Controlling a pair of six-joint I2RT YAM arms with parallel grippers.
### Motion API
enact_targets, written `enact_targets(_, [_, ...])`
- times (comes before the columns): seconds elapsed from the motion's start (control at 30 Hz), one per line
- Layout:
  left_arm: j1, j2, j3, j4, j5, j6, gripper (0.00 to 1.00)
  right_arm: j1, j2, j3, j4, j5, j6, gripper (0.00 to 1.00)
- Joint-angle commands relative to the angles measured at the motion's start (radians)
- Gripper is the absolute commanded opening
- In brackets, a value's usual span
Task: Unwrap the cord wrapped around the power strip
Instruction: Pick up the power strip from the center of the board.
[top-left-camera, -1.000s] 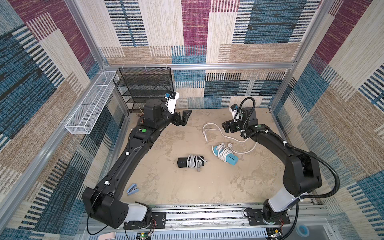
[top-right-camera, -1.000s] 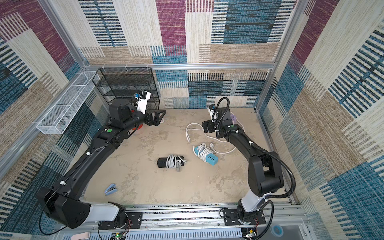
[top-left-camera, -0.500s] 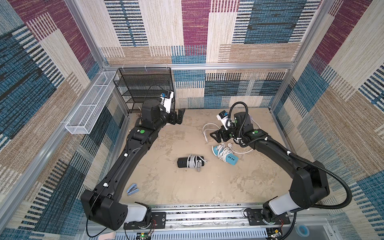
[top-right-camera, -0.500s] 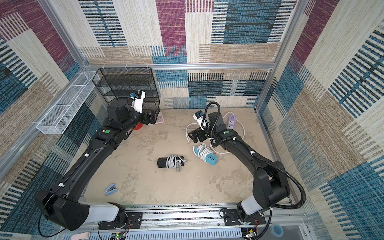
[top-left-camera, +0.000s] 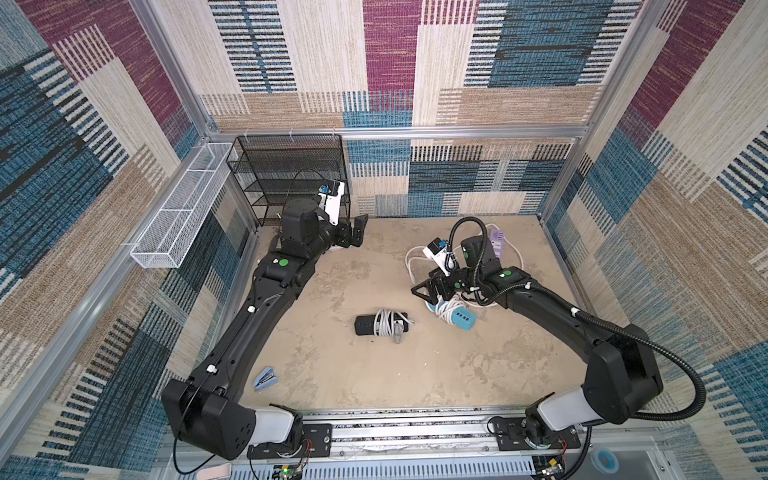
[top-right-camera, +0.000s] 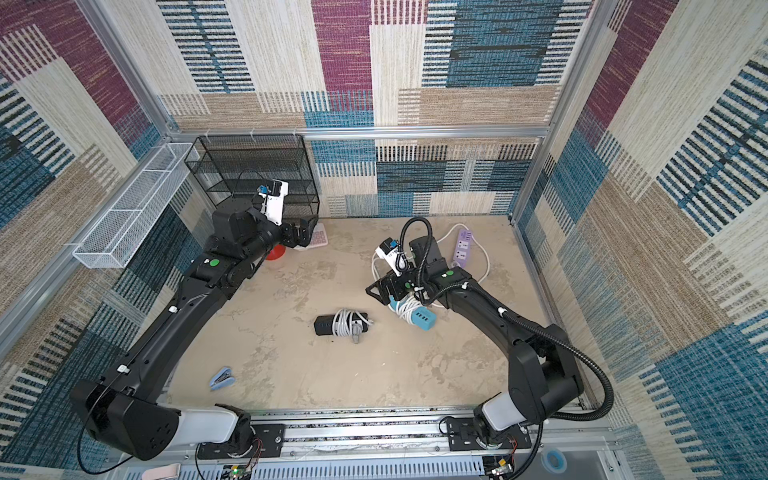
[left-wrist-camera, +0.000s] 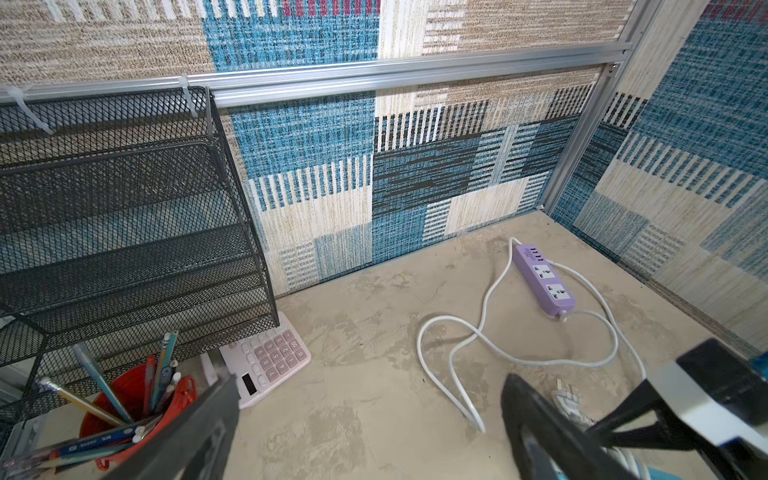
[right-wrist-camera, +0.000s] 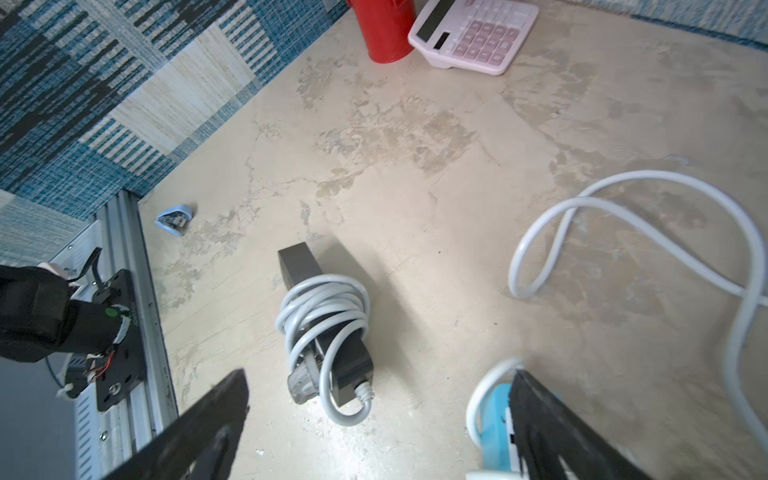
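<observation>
- The long purple plastic power strip (left-wrist-camera: 544, 282) is lying at the back of the bench (top-left-camera: 332, 374), its white cord (left-wrist-camera: 419, 349) trailing loose.
- The black block-shaped power strip (top-left-camera: 365, 325), mid-bench, is still carrying its grey cord (top-left-camera: 384, 326) coiled; so is the pale blue power strip (top-left-camera: 462, 320).
- My right claw (top-left-camera: 428, 291) is moving released well above the bench, near that blue strip; my left claw (top-left-camera: 354, 232) is hanging released, well apart.

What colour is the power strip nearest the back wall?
Purple; the power strip shows best in the left wrist view.
</observation>
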Motion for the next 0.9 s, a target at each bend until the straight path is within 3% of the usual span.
enact_targets(0.0, [0.003, -0.001, -0.002, 0.032, -0.009, 0.009, 0.99, 0.012, -0.001, -0.016, 0.012, -0.044, 0.014, 0.98])
enact_targets(0.5, [0.004, -0.004, -0.002, 0.03, -0.003, 0.008, 0.99, 0.076, 0.072, -0.073, 0.088, -0.132, 0.041, 0.98])
enact_targets(0.87, [0.009, -0.006, -0.004, 0.034, 0.004, 0.006, 0.99, 0.14, 0.196, -0.091, 0.187, -0.066, 0.035, 0.98])
